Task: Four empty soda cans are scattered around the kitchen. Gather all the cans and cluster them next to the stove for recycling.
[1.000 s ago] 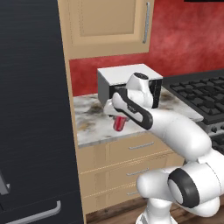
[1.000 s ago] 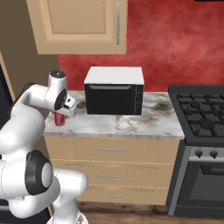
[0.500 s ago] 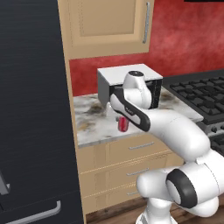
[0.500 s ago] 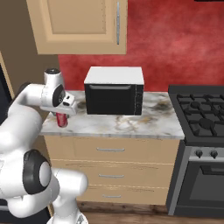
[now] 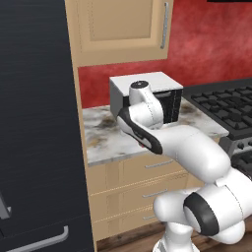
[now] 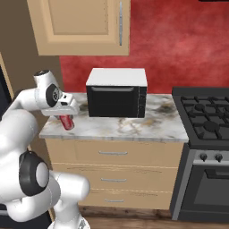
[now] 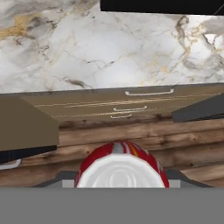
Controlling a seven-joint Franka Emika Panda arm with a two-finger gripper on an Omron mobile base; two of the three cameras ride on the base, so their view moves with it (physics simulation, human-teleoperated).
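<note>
The white arm's two-finger gripper (image 6: 67, 114) is closed on a small red cylindrical soda can with white markings and a silver top (image 6: 66, 121). In the right base view the can hangs tilted just under the hand, above the left end of the pale marbled stone counter (image 6: 134, 129). From that side I cannot tell whether its lower edge touches the counter, though it looks slightly lifted. In the hand view the can's silver end and red shoulder (image 7: 121, 168) sit centred at the bottom, between the jaws, so its long axis runs roughly along the gripper's own line of sight. The jaws stand narrow, just the can's width apart.

The relation that matters next is sideways. The wide black gas range with iron grates (image 6: 205, 118) lies well apart to the right of the can, at the far end of the same counter. Between them stands the boxy black microwave with a white top (image 6: 117, 92). The bare strip of counter just beside the stove's left edge seems the fitting place to set the can.

My judgement is that the carry must pass in front of or over the microwave, keeping the can clear of its front face, and then bring the can upright before lowering it.
</note>
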